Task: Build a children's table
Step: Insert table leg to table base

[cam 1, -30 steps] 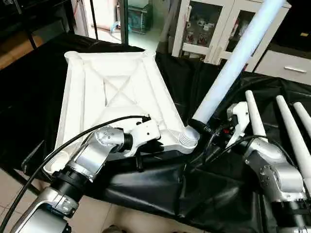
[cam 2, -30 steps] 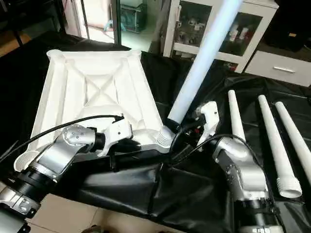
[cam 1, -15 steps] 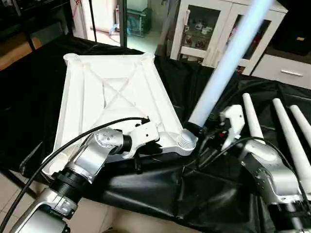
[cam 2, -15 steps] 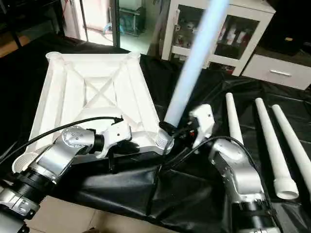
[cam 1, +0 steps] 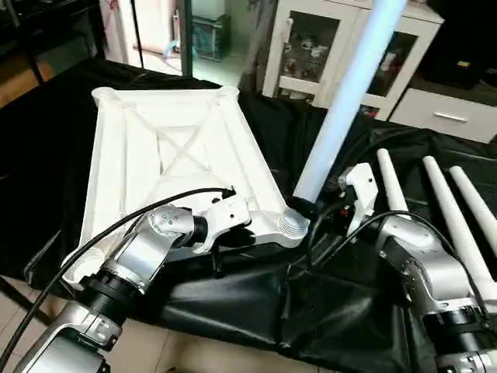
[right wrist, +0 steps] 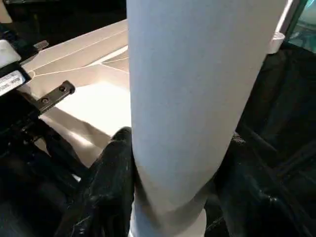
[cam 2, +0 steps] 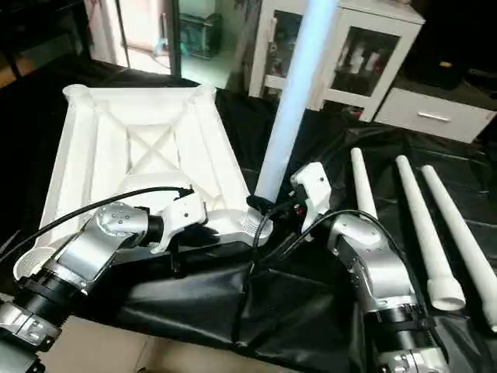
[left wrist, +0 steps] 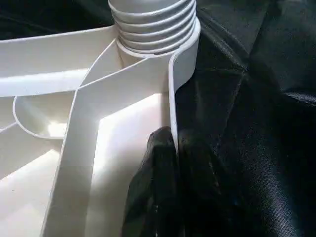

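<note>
Black fingers of the right gripper (cam 2: 268, 208) clamp the upright leg (cam 1: 345, 101) low, beside the corner socket (cam 1: 292, 225); it looks light, stiff, slippery. The left gripper (left wrist: 170, 163) pinches the upturned tabletop (cam 1: 167, 148)'s rim on the black sheet (cam 1: 233, 295).

1. Tabletop (cam 2: 140, 148) lies underside-up on the black-sheeted counter (cam 2: 311, 311).
2. Right gripper (cam 2: 268, 207) clasps a leg (cam 2: 291, 101) — steeply upright — just above the near corner socket (cam 2: 250, 223).
3. Left gripper (cam 2: 203, 233) pinches the top's near rim.
4. Three spare legs (cam 2: 415, 221) lie side by side on the right.
</note>
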